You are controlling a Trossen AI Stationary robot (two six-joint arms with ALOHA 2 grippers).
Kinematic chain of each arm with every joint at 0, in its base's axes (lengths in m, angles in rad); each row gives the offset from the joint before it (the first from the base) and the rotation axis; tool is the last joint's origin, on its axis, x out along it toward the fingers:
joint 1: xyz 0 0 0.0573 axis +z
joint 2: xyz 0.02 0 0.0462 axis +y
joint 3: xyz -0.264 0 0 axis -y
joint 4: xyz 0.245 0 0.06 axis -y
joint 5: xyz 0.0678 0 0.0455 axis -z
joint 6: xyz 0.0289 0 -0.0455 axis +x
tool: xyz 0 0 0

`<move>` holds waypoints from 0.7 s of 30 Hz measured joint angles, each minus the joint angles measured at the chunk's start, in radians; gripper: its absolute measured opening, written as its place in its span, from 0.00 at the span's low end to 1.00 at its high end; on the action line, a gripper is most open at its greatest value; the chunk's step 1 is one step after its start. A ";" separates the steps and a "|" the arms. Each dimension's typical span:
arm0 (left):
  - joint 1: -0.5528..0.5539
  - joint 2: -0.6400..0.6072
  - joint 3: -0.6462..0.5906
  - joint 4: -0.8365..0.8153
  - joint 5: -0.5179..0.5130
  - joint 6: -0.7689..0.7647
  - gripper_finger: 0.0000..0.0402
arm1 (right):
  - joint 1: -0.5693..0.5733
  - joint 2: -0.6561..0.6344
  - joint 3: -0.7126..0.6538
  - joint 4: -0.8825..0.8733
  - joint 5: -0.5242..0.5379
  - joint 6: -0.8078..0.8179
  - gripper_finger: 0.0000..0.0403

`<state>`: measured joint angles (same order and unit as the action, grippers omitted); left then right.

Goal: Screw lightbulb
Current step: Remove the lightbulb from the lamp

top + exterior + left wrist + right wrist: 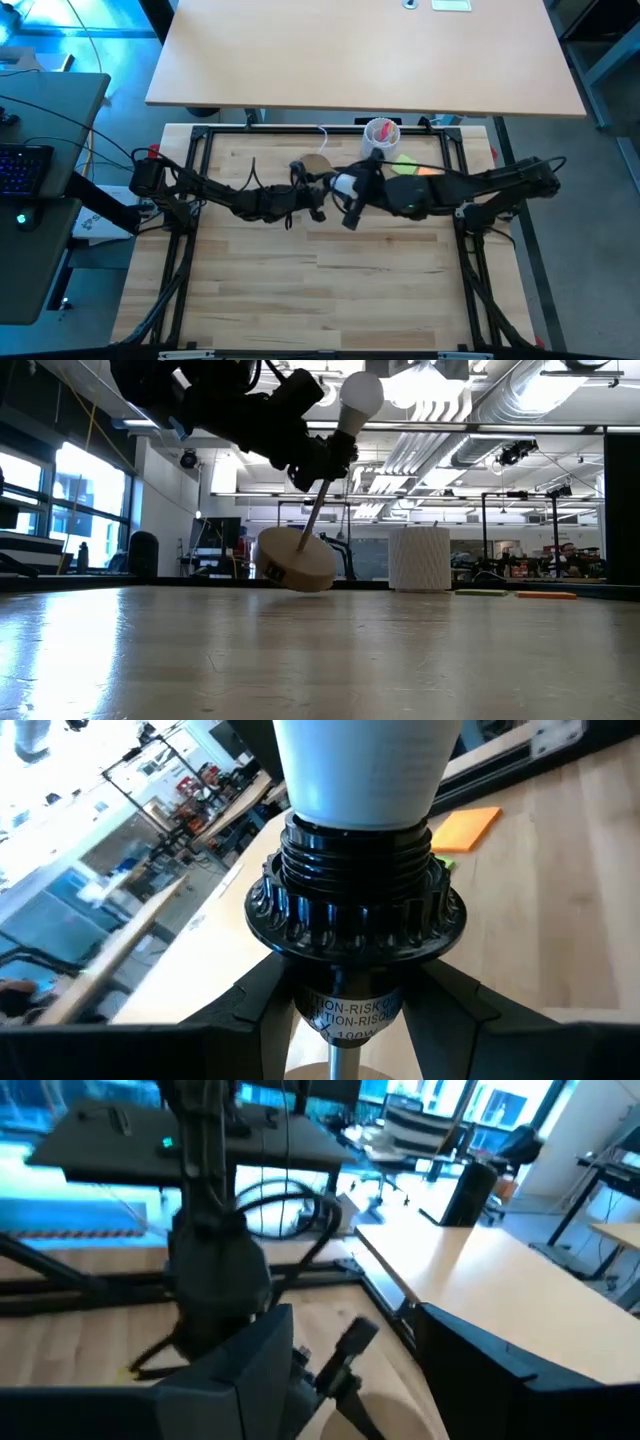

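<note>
The white lightbulb [345, 183] sits in the black socket [355, 910] of a lamp stand made of a thin stem and a round wooden disc [295, 560]. The stand is tilted. In the low view the bulb [360, 393] is its top and the disc its low end; whether the disc's edge touches the table I cannot tell. My left gripper [350, 1020] is shut on the socket. My right gripper [355, 202] is open and empty just right of the bulb; its wrist view [360, 1380] shows nothing between the fingers. My left gripper pinches the socket's narrow lower neck [345, 1010], below the ribbed collar, between its two fingers [250, 1020], one on each side. The fingers lie across the stand's axis. The stand is held tilted, with the bulb uppermost and the disc hanging low at the far side.
A white perforated cup with pink contents [381, 135] stands at the back of the table, right of the disc. Flat yellow-green [405, 165] and orange [428, 170] pieces lie beside it. A black frame [200, 140] runs round the table. The near half of the wooden top is open.
</note>
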<state>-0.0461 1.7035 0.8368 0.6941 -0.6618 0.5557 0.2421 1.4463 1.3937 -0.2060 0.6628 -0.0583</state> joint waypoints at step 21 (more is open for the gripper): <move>0.174 -0.001 -0.007 0.007 0.636 -0.499 0.36 | 0.551 -0.055 -0.002 -1.298 0.646 1.348 0.51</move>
<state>0.1280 1.7023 0.8295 0.7011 -0.0259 0.0563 0.7931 1.3914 1.3914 -1.5040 1.3090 1.2897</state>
